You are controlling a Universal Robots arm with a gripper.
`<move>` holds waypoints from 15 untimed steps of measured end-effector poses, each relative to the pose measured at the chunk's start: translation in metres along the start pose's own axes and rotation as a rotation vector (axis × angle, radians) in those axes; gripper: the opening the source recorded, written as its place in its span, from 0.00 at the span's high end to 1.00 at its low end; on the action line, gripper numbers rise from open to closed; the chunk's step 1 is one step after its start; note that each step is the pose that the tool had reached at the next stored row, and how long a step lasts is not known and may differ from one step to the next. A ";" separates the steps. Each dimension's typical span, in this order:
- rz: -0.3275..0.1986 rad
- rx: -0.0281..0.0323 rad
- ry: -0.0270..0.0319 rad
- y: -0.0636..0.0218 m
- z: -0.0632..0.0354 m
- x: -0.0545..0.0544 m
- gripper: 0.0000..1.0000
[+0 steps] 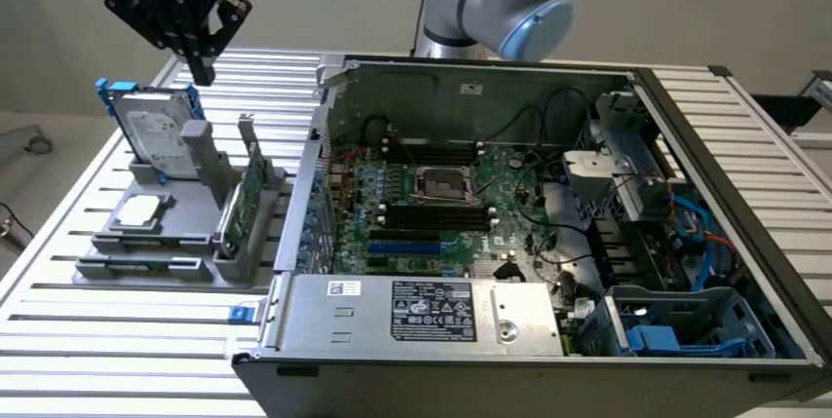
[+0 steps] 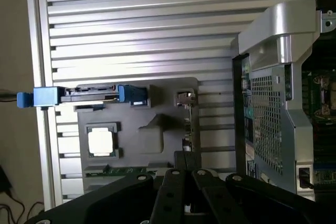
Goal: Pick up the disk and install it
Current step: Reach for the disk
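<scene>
The slatted metal surface carries everything. The biggest thing on it is the open computer case, lying on its side toward the exterior view's right with the motherboard exposed. In its near right corner sits a blue plastic bay. I take this to be where a drive belongs, and I can make out no drive in it.

To the exterior view's left of the case, just beside it, stands a grey holder with several parts in it. The disk is at the holder's far end, standing upright on edge in its slot, with its white label facing the near side and its blue rails along its edges. The wrist view sees it edge-on.

The pincer hangs above the disk, a little to its right and apart from it. It has hold of nothing, and it is fully shut.

By my reading, none of the task is done. The disk has not been lifted from the holder, so both the pick-up and the fitting into the case are left.
</scene>
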State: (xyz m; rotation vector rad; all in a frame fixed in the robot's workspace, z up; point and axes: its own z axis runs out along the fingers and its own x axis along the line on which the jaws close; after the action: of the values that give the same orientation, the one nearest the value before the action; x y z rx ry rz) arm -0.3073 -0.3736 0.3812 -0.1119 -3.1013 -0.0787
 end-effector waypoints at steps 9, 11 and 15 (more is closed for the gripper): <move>-0.001 -0.0171 0.0012 0.0073 0.0074 0.040 0.89; -0.001 -0.0213 0.0014 0.0091 0.0090 0.048 0.89; -0.001 -0.0297 0.0021 0.0129 0.0120 0.063 0.89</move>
State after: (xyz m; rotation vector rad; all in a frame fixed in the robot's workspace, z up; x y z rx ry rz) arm -0.3697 -0.3557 0.3723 -0.1109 -3.0988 -0.1248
